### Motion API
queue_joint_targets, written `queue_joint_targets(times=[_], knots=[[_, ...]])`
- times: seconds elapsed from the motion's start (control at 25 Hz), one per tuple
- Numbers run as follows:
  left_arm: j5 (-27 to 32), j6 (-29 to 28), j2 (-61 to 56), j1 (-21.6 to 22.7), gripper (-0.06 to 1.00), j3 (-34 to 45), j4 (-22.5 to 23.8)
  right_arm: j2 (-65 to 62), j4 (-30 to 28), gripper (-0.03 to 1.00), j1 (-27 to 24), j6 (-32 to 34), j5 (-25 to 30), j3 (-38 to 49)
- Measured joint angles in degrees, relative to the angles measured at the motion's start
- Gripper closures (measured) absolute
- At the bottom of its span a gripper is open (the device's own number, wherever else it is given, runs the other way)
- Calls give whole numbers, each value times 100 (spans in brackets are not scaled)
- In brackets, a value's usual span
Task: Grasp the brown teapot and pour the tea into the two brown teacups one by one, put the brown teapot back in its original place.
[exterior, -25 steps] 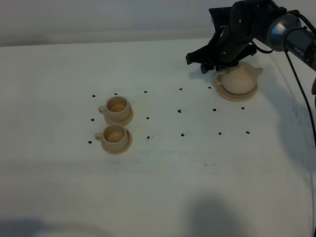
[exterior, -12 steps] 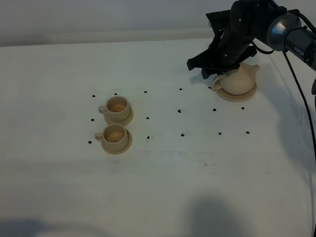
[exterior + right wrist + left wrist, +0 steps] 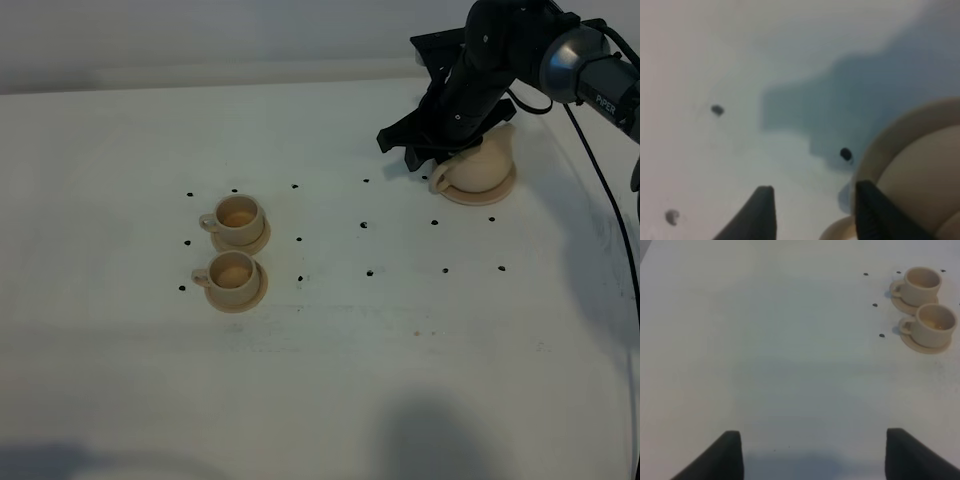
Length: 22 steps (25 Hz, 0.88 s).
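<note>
The brown teapot (image 3: pixel 486 166) rests on its wide saucer, the original place (image 3: pixel 497 194), at the table's far right. My right gripper (image 3: pixel 432 160) is at its handle on the left side. In the right wrist view the gripper (image 3: pixel 812 215) has the handle between its fingers, with the teapot body (image 3: pixel 925 185) and the saucer rim (image 3: pixel 886 140) beside them. The two brown teacups (image 3: pixel 240 215) (image 3: pixel 233 272) stand on small saucers at centre left. They also show in the left wrist view (image 3: pixel 922 285) (image 3: pixel 935 325). My left gripper (image 3: pixel 815 460) hangs open over bare table.
Small black dots (image 3: pixel 369 271) mark the white table between the cups and the teapot. The right arm (image 3: pixel 500 50) reaches in from the far right corner, and its cable (image 3: pixel 610 220) runs down the right edge.
The right arm has moved slightly toward the near side over the teapot. The teapot has turned with it on the saucer, its spout moving from pointing right to pointing further back.
</note>
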Motion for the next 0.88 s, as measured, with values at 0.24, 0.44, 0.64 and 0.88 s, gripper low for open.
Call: queue_joint_targets(times=[0.24,0.44,0.64,0.88], knots=[[0,0,0,0,37,0,0,0,66,60,0,-216,173,0],[0,0,0,0,37,0,0,0,78,60,4,-317,265,0],[0,0,0,0,37,0,0,0,78,60,4,-358,258,-7],[0,0,0,0,37,0,0,0,-21,60,6,-358,330,-277]])
